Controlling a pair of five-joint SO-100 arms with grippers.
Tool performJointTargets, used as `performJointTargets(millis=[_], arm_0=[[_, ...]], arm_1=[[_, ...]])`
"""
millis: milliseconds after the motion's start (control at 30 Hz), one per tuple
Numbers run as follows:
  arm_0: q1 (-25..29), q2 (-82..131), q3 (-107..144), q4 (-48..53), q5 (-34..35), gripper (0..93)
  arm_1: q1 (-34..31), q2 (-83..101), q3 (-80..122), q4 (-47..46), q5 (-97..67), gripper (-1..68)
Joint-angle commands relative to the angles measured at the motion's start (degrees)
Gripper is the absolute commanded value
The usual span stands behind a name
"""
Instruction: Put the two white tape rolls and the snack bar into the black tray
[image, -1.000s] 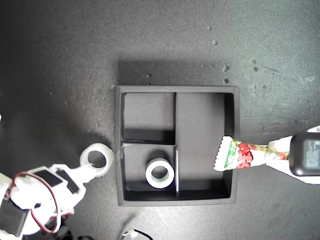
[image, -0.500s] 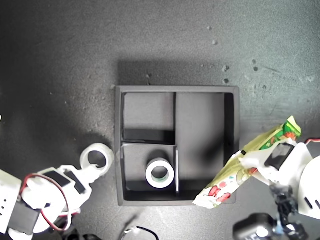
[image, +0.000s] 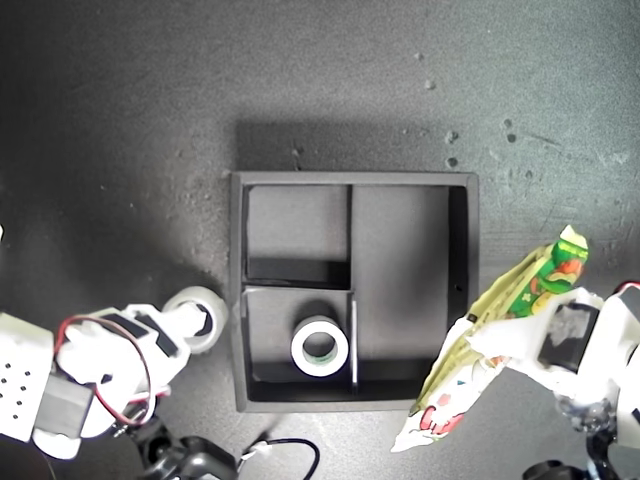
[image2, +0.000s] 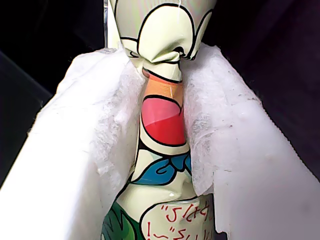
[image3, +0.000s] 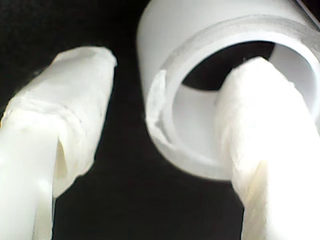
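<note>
The black tray (image: 354, 178) lies mid-table; one white tape roll (image: 320, 346) rests flat in its small near compartment. The other white tape roll (image: 203, 318) (image3: 200, 30) sits tilted just outside the tray wall at the exterior view's left. My second gripper (image: 192, 325) (image3: 175, 65) is open, with one finger inside the roll's hole and the other apart from its outer wall. My first gripper (image: 492, 338) (image2: 162, 55) is shut on the snack bar (image: 445, 405) (image2: 161, 115). The bar hangs slanted beside the tray's wall at the exterior view's right, its lower end past the tray's near corner.
The dark tabletop (image: 130, 150) carries small pale specks (image: 450, 135) behind the tray. A black cable (image: 285, 452) loops near the exterior view's bottom edge. The tray's long compartment (image: 405, 280) and far small compartment (image: 298, 225) hold nothing.
The snack bar has swung from level across the tray's wall to slanted and drifted outward off the tray. The second arm has closed in on the outside roll, which now stands tilted.
</note>
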Motion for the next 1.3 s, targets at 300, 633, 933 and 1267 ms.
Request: performJointTargets(millis=[300,633,933,1267], arm_0=[[-4.48,4.66,-2.29,2.64,2.64,0.1],[-12.13,11.34,-21.01,15.91,17.14,0.1],[-17.05,-14.33,-51.68,28.13,24.79,0.2],[-20.48,-41.04,-84.46,43.33,25.49,0.1]], arm_1=[[6.5,0.7,12.83,-14.59,-9.76,-0.3],[7.29,0.7,20.74,-22.15,-11.78,5.5],[6.77,1.41,15.38,-13.27,-10.11,25.6],[2.9,1.41,-5.8,1.67,-2.55,13.4]])
